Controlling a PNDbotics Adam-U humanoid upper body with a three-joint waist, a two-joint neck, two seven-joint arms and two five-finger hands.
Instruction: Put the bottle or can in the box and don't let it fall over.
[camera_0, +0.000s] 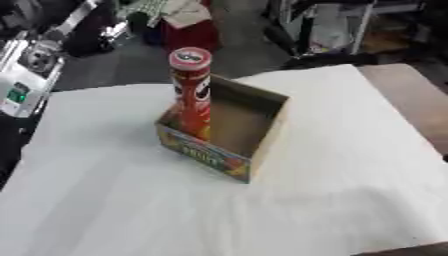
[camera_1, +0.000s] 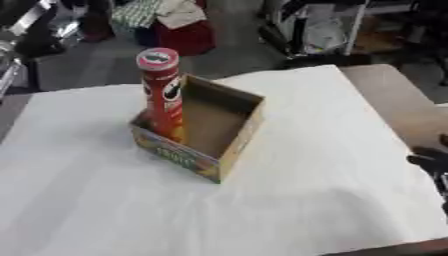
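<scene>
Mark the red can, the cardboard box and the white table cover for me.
red can (camera_0: 191, 92): left eye view, on the middle of its upright body.
cardboard box (camera_0: 269, 131): left eye view, on its right wall.
white table cover (camera_1: 306, 165): right eye view, on a bare stretch right of the box.

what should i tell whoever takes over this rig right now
Left hand: not in view.
Right hand: only a dark part shows at the right edge of the right eye view, off the table's side; whether its fingers are open or curled cannot be told. It holds nothing.
Can: red, upright, standing inside the box at its left near corner, lid on top.
Box: open-topped cardboard, on the white table, otherwise empty.
Done: the can is in the box and has not fallen.
Left: nothing obvious; just keep the hands clear of the can so it is not knocked.
</scene>
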